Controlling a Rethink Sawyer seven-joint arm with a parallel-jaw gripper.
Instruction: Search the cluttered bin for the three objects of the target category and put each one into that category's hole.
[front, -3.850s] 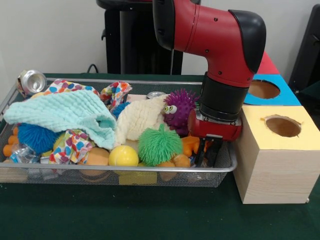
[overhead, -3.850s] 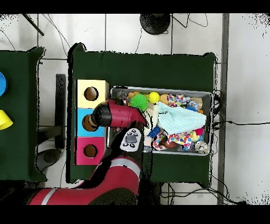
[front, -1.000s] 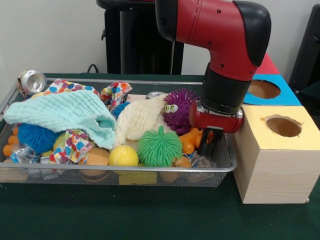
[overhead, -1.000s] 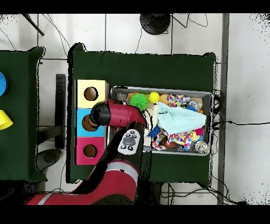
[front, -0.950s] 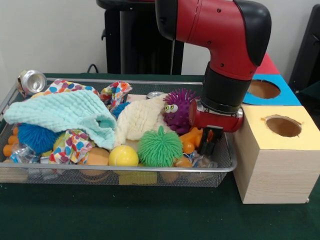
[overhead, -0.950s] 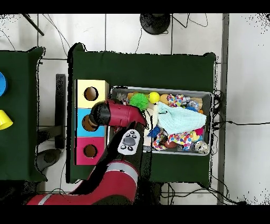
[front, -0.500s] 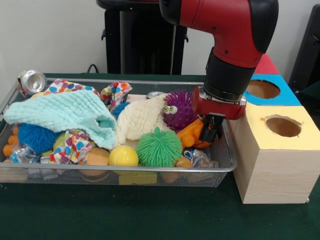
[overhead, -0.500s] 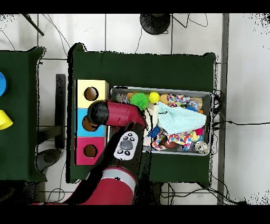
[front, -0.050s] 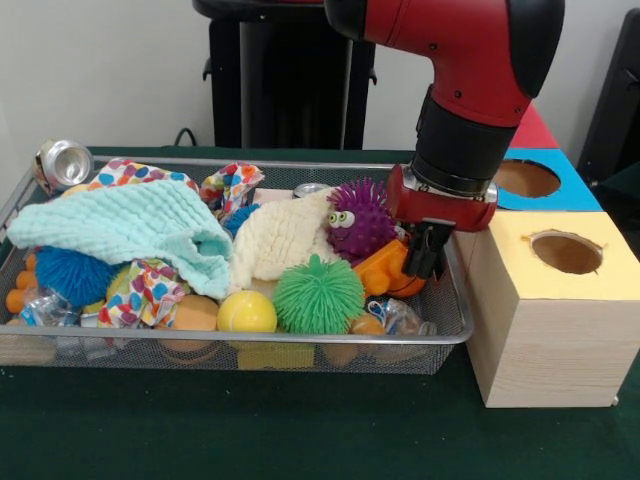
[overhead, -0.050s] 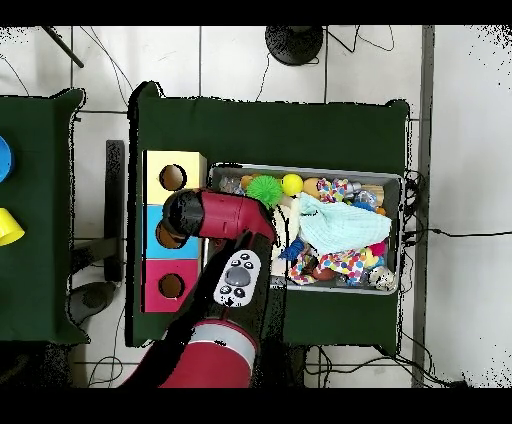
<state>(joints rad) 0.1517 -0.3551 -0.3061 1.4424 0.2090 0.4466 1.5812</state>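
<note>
My gripper hangs over the right end of the wire bin, shut on an orange plastic toy. The toy is lifted a little off the pile and leans between the purple spiky ball and the bin's right wall. To the right of the bin stands a row of wooden boxes with round holes on top: yellow nearest, then blue, then red. In the overhead view the arm covers the gripper and the toy, and the yellow box lies beside it.
The bin also holds a green spiky ball, a yellow ball, a cream cloth, a mint cloth, a blue spiky ball, patterned cloths and a crushed can. Crinkled clear plastic lies under the gripper.
The gripper dipped into the bin's right end, shut on the orange toy, and has risen with it toward the boxes. The green spiky ball stayed in place.
</note>
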